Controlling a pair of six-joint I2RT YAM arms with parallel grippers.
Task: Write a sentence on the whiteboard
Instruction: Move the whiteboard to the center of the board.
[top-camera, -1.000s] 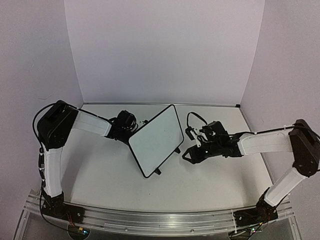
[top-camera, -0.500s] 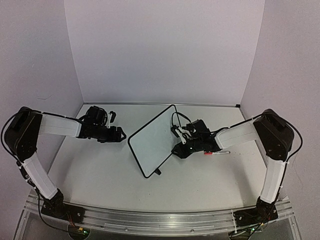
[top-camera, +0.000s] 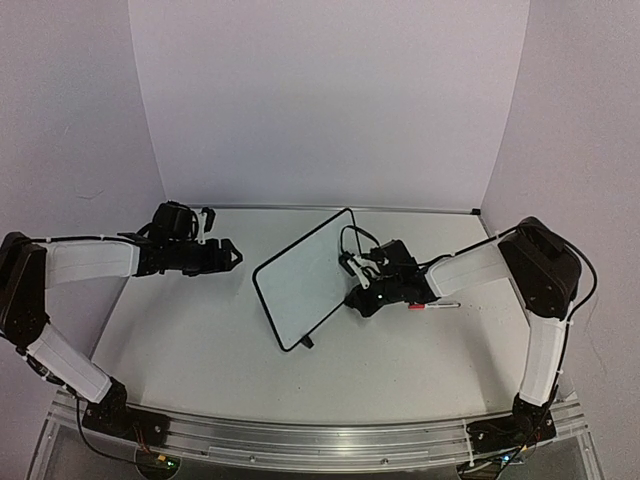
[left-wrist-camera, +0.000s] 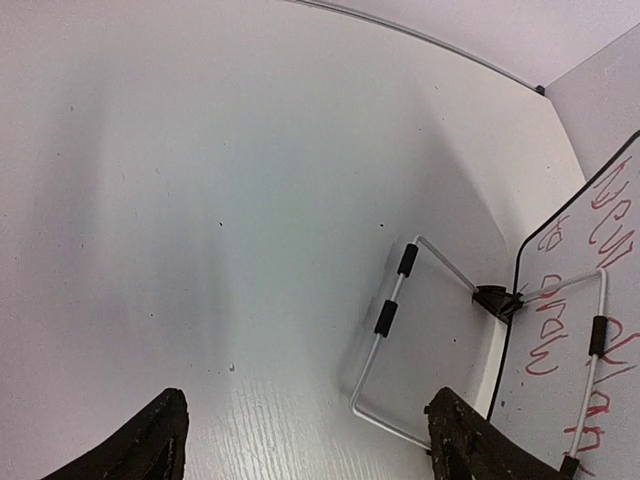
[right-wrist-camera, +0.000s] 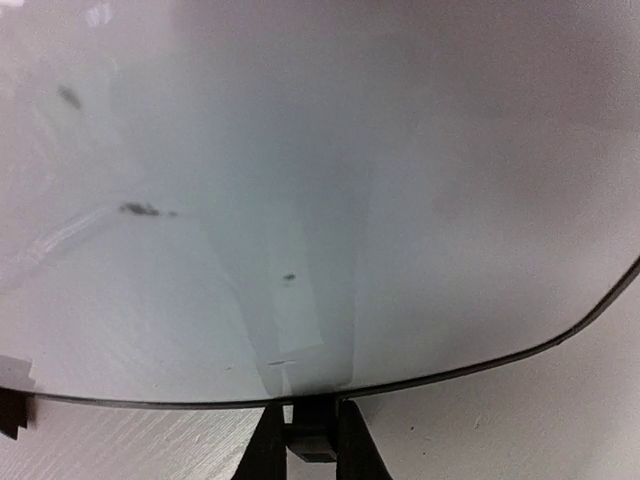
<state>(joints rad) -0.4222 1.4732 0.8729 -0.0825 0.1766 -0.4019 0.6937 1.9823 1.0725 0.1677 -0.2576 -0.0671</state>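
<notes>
Pinching the whiteboard (top-camera: 305, 283) is the right hand (right-wrist-camera: 313, 437).

Glossy, smooth, black-rimmed whiteboard (top-camera: 305, 285); matt white table (top-camera: 200, 330) with faint woodgrain texture; thin metal wire stand (left-wrist-camera: 385, 317).

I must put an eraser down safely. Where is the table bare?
Bare: the wide strip of table between the whiteboard and the near edge. Crowded: the whiteboard's right side, where the right claw grips it and a marker lies.

Whiteboard (top-camera: 300, 287) standing tilted; right hand (top-camera: 357, 297) at its edge; left hand (top-camera: 230, 253) well apart
</notes>
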